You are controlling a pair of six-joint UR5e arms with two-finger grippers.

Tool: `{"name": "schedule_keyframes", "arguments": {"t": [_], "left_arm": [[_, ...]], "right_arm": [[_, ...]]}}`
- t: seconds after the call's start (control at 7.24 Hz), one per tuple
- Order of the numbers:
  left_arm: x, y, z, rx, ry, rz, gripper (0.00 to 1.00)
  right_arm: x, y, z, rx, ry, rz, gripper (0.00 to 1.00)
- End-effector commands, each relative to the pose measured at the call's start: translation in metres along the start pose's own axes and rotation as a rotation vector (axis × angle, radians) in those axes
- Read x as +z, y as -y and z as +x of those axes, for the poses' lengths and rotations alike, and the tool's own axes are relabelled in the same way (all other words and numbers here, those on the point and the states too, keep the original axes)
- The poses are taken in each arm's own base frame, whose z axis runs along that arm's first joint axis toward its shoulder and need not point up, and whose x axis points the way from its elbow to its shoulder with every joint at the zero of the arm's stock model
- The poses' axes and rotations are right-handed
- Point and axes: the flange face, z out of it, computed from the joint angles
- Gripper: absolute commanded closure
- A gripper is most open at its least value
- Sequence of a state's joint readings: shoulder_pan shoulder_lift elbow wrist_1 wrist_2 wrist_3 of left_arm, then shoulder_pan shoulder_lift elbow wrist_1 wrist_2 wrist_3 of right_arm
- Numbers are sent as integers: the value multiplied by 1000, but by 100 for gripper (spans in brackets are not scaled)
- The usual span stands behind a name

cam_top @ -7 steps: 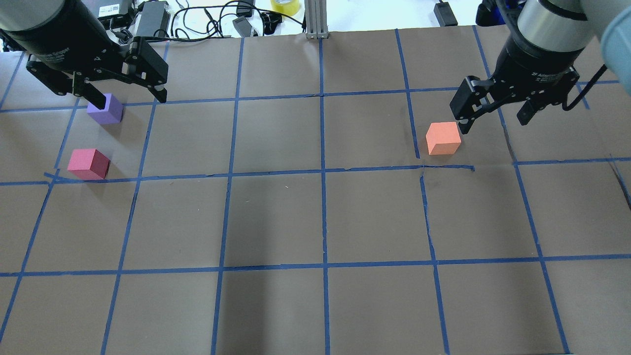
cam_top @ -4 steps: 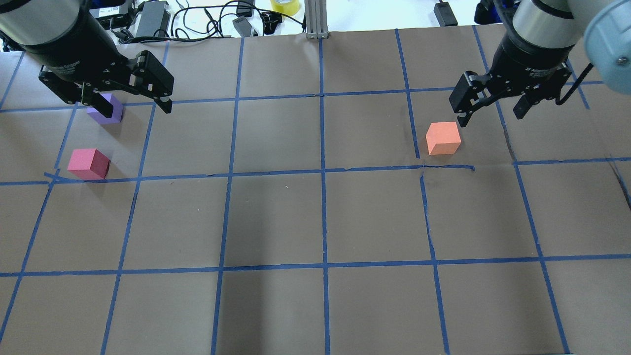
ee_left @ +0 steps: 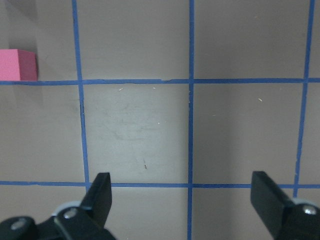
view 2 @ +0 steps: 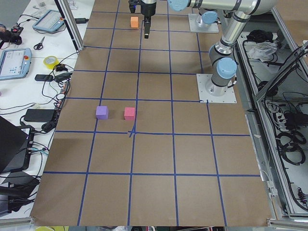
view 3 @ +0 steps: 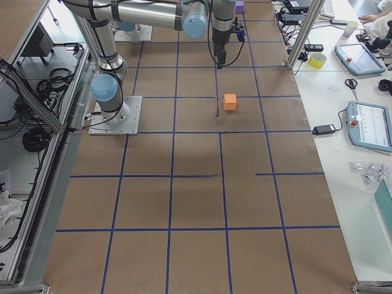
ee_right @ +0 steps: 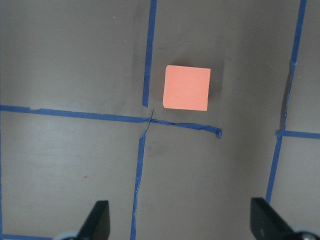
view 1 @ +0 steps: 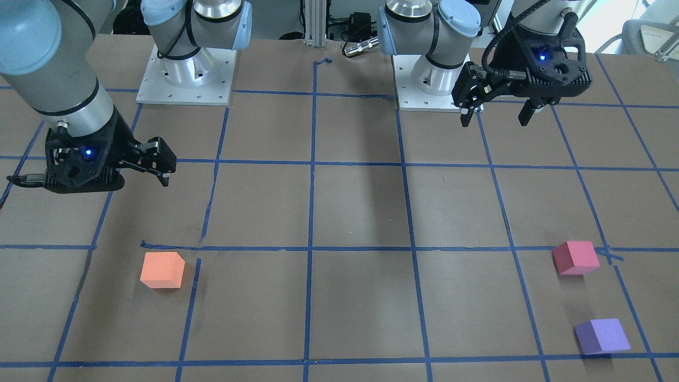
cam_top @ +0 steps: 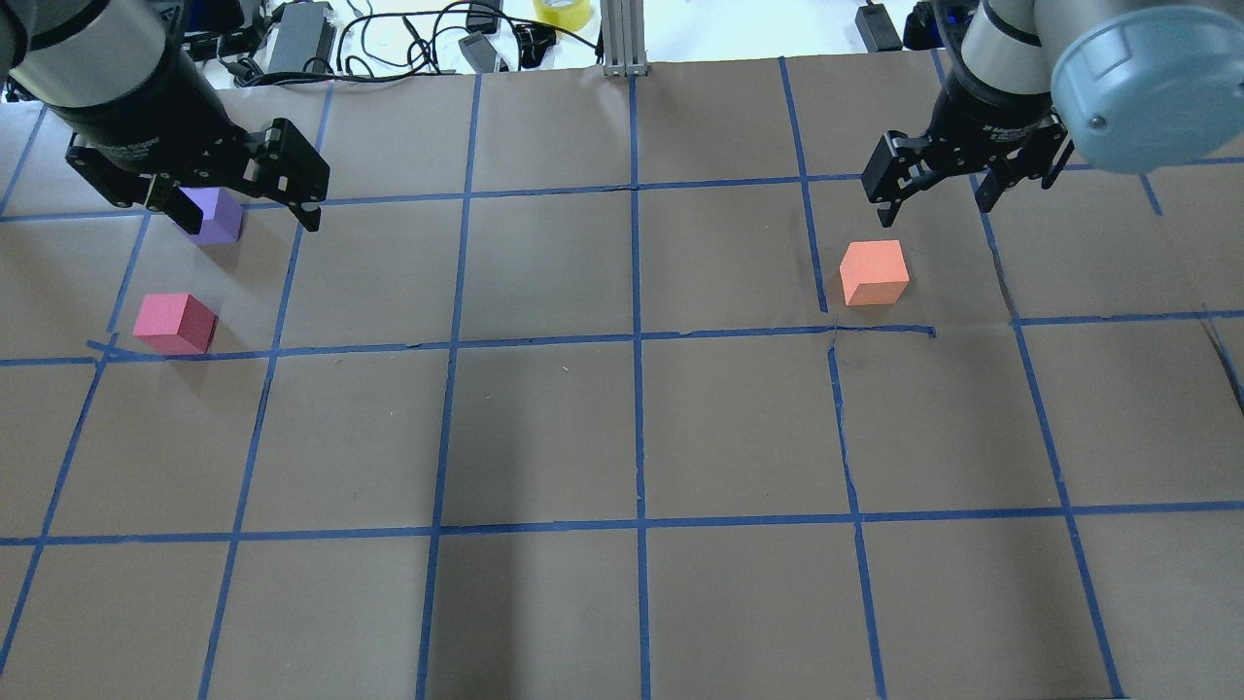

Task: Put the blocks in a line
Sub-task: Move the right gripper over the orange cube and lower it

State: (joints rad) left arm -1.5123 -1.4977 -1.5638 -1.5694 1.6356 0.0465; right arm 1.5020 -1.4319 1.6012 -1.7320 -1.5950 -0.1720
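Left tool [cam_top: 248, 216] and right tool [cam_top: 933, 209] both hang wide open, holding nothing. On the bench [cam_top: 622, 437] I see the orange block [cam_top: 874, 272] nearly square to the tape [cam_top: 637, 292] at the robot's right. The pinkish-red block [cam_top: 173, 323] and purple block [cam_top: 216, 214] sit far left, that pair running away from the robot.

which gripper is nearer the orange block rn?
Right. The right gripper hangs open, raised close to the orange block; the left gripper is far across the table, raised on the robot's side of the pinkish-red block.

ovhd: high, fwd-down | front: opp, steep | L/R ext: table [view 2: 154, 202] ends | wrists: close, down | R-wrist+ovhd share orange block [cam_top: 874, 273]
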Motion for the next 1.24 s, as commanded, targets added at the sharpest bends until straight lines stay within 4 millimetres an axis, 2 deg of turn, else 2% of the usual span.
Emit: {"name": "schedule_keyframes", "arguments": {"t": [0.0, 0.14, 0.41, 0.69, 0.97, 1.1], "left_arm": [[0, 1, -2, -2, 12, 1, 0], [1, 1, -2, -3, 11, -1, 0], [-1, 0, -2, -2, 11, 2, 0], [-1, -1, -1, 0, 10, 1, 0], [-1, 0, -2, -2, 11, 2, 0], [-1, -1, -2, 0, 11, 2, 0]], "right_arm": [[30, 23, 2, -1, 3, 6, 0], [47, 34, 5, -8, 0, 17, 0], [52, 41, 6, -118, -14, 43, 0], [68, 48, 22, -97, 2, 40, 0], [86, 62, 26, -161, -3, 66, 0], [122, 79, 29, -163, -2, 60, 0]]}}
